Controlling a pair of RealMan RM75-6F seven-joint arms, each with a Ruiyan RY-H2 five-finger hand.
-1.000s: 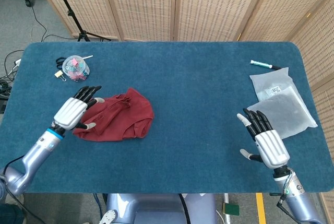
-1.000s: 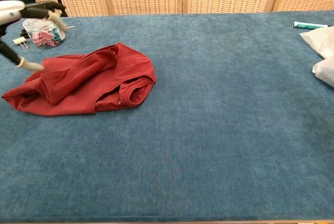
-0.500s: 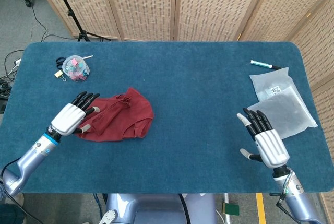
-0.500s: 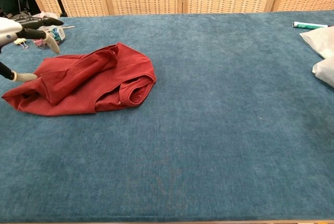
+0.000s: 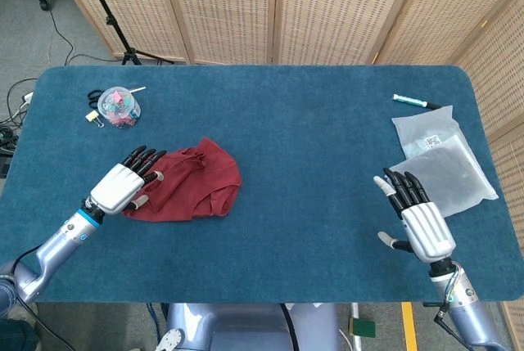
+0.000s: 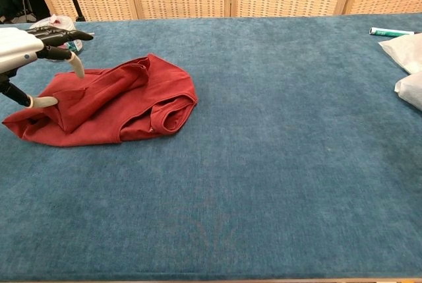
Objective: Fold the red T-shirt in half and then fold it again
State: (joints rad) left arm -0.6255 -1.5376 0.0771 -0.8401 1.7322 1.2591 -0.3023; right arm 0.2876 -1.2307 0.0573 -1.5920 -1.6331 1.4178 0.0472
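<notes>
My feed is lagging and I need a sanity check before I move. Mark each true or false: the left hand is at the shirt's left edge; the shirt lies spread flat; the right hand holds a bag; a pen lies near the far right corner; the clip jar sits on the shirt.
1. The left hand is at the left edge of the shirt. True.
2. The shirt lies spread flat. False: it is bunched in folds.
3. The right hand holds a bag. False: it is open and empty, beside the bags.
4. A pen lies near the far right corner. True.
5. The clip jar sits on the shirt. False: it stands apart, further back.
</notes>
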